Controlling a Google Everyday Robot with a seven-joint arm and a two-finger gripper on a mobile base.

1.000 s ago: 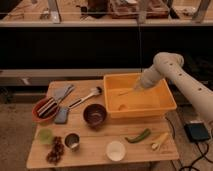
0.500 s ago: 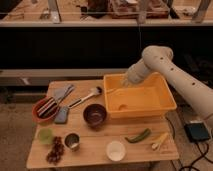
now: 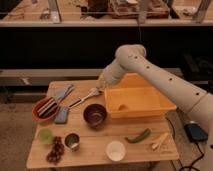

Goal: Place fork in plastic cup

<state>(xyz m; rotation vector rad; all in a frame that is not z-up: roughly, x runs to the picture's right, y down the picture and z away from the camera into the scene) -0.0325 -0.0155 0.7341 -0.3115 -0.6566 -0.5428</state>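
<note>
The yellow bin [image 3: 141, 113] sits at the right-hand back part of the wooden worktop [image 3: 90, 159]. The white arm reaches in from the right and across the bin's back left corner. The gripper [image 3: 102, 81] hangs just outside that corner, above the worktop. It is nearly closed, most likely clamped on something. The fork cannot be picked out with certainty; a pale bit at the gripper's tip may be it. A small orange item [image 3: 123, 106] lies inside the bin near its left wall. A black-handled utensil [image 3: 83, 99] with a silver head lies just left of the bin, its head close under the gripper. A dark bowl [image 3: 95, 114] stands beside the bin's front left corner. The light green plastic cup [image 3: 45, 135] stands upright, well to the left of the bin and nearer the front edge. A metal cup [image 3: 72, 141] stands between it and the bin. A white cup [image 3: 115, 150] and a green pepper [image 3: 138, 135] lie in front of the bin.
</note>
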